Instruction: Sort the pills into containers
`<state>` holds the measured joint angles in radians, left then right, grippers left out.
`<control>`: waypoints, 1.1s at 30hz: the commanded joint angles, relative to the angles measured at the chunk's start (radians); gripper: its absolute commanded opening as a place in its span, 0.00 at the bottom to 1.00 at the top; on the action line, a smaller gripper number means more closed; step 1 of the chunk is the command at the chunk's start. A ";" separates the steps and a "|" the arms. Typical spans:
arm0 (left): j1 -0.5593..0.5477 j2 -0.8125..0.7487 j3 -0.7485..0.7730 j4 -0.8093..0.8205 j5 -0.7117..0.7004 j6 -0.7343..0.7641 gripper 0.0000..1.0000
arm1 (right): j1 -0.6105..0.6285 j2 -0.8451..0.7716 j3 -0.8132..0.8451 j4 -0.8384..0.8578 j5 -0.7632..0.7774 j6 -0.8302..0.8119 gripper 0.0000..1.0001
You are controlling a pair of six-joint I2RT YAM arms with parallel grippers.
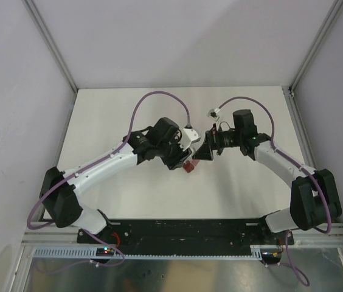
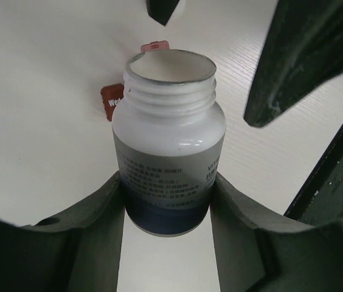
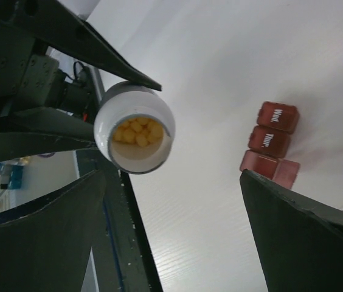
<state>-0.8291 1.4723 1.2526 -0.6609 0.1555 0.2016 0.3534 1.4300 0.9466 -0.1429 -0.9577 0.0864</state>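
Pinching the uncapped pill bottle (image 2: pixel 168 152) between the left fingers (image 2: pixel 92 225), tipped mouth-first toward the dark red pill box (image 3: pixel 272 143) on the worktop (image 3: pixel 220 61), presumably to pour yellow pills (image 3: pixel 136 134) into its open end compartment. Holding the right fingers (image 3: pixel 299 231) spread wide alongside, empty.

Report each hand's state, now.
Left hand: closed on the uncapped white pill bottle.
Right hand: open, holding nothing.

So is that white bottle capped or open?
Open: the bottle has a bare threaded neck, and yellow pills show through its mouth.
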 commanded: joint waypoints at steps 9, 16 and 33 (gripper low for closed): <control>-0.042 -0.044 0.010 0.050 -0.055 0.036 0.00 | 0.015 0.004 0.036 0.122 -0.118 0.129 0.98; -0.070 -0.044 0.019 0.065 -0.088 0.038 0.00 | 0.024 0.043 0.041 0.176 -0.130 0.180 0.93; -0.093 -0.037 0.037 0.073 -0.116 0.044 0.00 | 0.064 0.083 0.041 0.206 -0.155 0.204 0.66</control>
<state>-0.9146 1.4719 1.2530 -0.6289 0.0544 0.2222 0.4072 1.4990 0.9485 0.0216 -1.0786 0.2768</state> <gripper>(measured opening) 0.537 0.717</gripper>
